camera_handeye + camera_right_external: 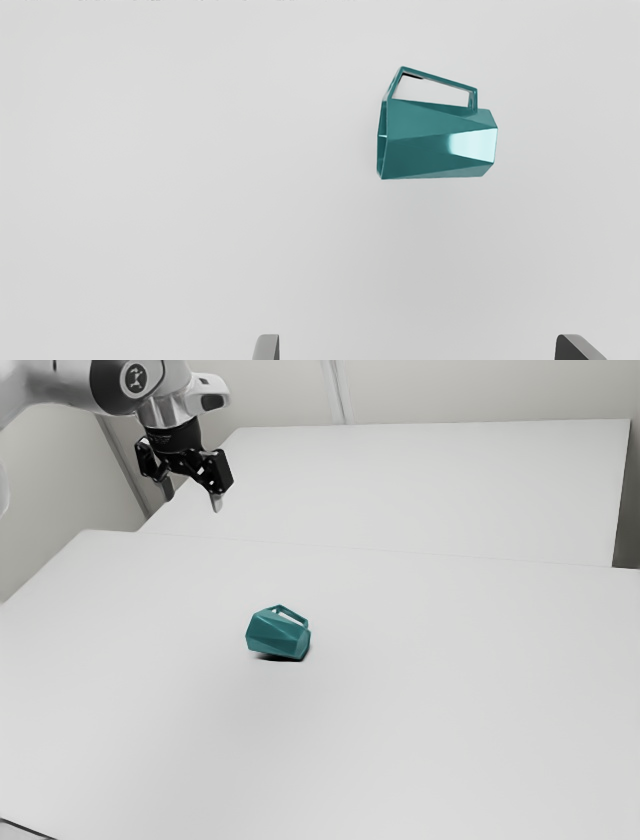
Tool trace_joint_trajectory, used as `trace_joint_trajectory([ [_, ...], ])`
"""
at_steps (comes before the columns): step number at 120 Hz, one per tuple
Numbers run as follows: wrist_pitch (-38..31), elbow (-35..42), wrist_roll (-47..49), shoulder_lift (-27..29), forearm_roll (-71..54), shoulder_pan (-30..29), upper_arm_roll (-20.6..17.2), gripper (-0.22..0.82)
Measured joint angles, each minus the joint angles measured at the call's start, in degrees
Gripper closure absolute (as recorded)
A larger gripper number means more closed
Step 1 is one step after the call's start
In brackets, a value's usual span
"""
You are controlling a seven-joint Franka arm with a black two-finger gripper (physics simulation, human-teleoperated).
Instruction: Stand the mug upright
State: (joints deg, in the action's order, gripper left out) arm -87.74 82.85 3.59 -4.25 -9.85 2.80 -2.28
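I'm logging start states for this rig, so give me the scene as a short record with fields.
object: teal faceted mug
pose: lying on its side
mouth: facing sideways, not up
handle: out to one side of the body
support: white table
gripper: open, raised above the table, away from the mug
contact: none between gripper and mug
task status: mug not upright

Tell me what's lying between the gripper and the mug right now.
Nothing lies there: the exterior view shows a bare stretch of white tabletop between the raised gripper and the teal mug on its side.
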Motion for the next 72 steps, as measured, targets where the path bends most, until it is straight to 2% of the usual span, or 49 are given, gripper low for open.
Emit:
trace_joint_trajectory([
  [25, -1.0, 1.0, 0.1, 1.0, 3.0, 0.8, 0.9, 0.00],
  [42, -4.6, 8.4, 0.3, 4.1, 5.7, 1.3, 2.8, 0.00],
  [62, -11.8, 17.0, 0.7, 4.3, 10.2, 2.8, 6.1, 0.00],
  [72, -14.8, 18.9, 0.7, 4.1, 12.9, 3.9, 8.2, 0.00],
])
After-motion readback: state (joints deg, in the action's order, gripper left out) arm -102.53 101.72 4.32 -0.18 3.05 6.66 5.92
